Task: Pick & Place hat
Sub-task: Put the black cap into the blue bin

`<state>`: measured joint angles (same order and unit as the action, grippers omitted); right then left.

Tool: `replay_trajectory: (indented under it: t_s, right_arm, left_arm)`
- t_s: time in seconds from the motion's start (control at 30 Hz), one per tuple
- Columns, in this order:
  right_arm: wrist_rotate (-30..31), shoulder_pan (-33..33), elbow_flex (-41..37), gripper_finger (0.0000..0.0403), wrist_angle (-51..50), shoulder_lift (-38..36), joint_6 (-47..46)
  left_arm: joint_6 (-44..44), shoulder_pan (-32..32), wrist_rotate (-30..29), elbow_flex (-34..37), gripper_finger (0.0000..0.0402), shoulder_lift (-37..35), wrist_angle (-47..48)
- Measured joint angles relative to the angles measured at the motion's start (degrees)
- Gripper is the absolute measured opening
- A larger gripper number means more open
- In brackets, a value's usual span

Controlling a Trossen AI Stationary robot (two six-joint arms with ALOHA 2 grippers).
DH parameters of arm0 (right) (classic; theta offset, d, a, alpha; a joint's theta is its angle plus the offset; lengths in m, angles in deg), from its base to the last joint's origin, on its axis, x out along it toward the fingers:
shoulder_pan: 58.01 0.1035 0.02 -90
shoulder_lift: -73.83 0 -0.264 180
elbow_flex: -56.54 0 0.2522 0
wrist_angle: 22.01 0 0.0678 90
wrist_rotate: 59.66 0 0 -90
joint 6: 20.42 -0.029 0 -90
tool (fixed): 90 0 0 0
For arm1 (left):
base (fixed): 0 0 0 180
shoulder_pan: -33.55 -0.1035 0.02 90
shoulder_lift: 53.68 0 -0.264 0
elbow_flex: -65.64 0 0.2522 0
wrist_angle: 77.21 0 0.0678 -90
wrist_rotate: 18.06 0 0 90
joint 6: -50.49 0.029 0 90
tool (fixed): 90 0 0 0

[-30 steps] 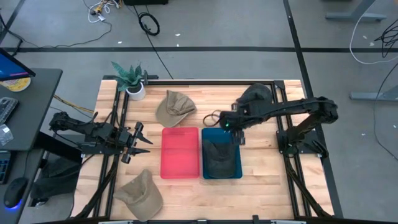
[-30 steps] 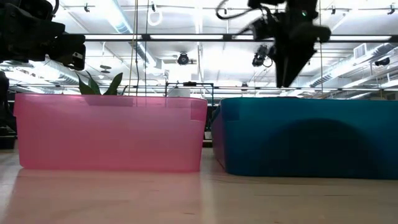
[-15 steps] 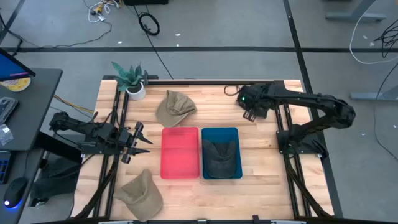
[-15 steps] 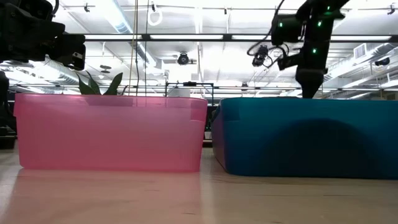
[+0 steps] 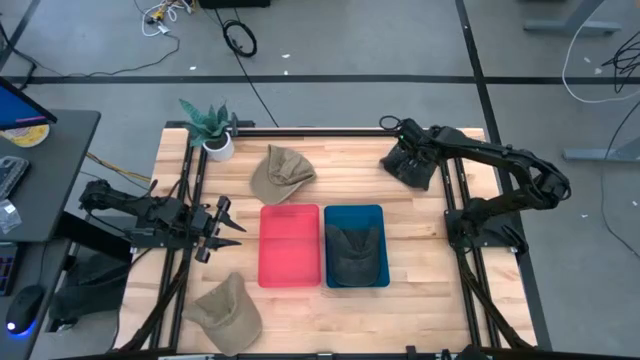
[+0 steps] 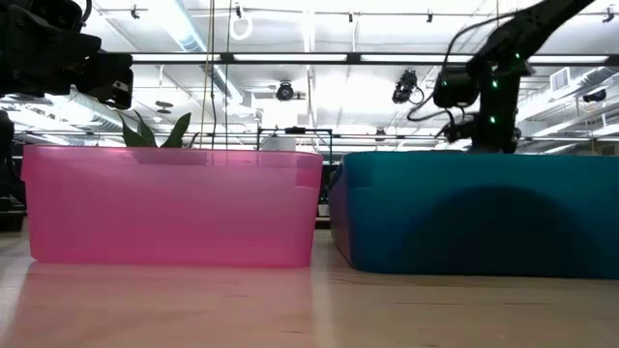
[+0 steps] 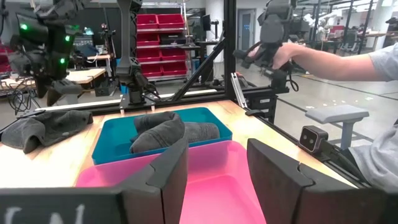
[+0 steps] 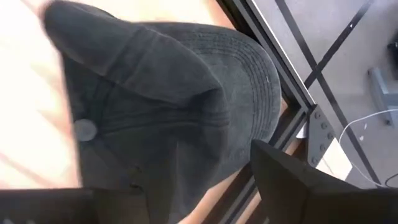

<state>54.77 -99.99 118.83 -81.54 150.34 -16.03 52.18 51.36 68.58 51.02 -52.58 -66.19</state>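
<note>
A dark grey hat (image 5: pixel 414 168) lies crown up at the table's far right, beside the frame rail. My right gripper (image 8: pixel 177 183) is open and points down close over it; the hat (image 8: pixel 168 106) fills the wrist view, and I cannot tell whether the fingers touch it. A second dark hat (image 5: pixel 354 255) lies inside the blue bin (image 5: pixel 378 215). The pink bin (image 5: pixel 290 245) stands beside it, to its left. My left gripper (image 7: pixel 217 163) is open and waits at the table's left side (image 5: pixel 226 228), facing the bins.
One tan hat (image 5: pixel 282 172) lies on the table beyond the pink bin, another (image 5: pixel 226 312) at the near left. A potted plant (image 5: pixel 212 130) stands at the far left corner. A person's arm (image 7: pixel 336 61) shows beyond the table's right side. Bare wood lies right of the blue bin.
My right gripper has left its place above the blue bin, swung toward the table's far right corner, and come down over the dark hat lying there. Both dark hats have stayed where they were.
</note>
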Motion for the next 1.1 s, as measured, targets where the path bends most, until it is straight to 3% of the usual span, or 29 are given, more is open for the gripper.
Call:
replay_trajectory:
  t_s: [0.4,0.57,0.87,1.1]
  right_arm:
    - [-4.1,-7.9,-7.5,0.0204,10.0,0.0,3.4]
    - [-8.7,-10.2,-8.9,0.0204,11.7,0.0,3.6]
    - [-9.3,-10.5,-9.0,0.0204,13.2,0.8,-0.1]
    - [-9.1,-10.3,-3.8,0.0204,7.8,8.7,-7.0]
  left_arm:
    - [0.0,0.0,0.0,0.0,0.0169,0.0,0.0]
    - [0.0,0.0,0.0,0.0,0.0169,0.0,0.0]
    - [0.0,0.0,0.0,0.0,0.0169,0.0,0.0]
    - [0.0,0.0,0.0,0.0,0.0169,0.0,0.0]
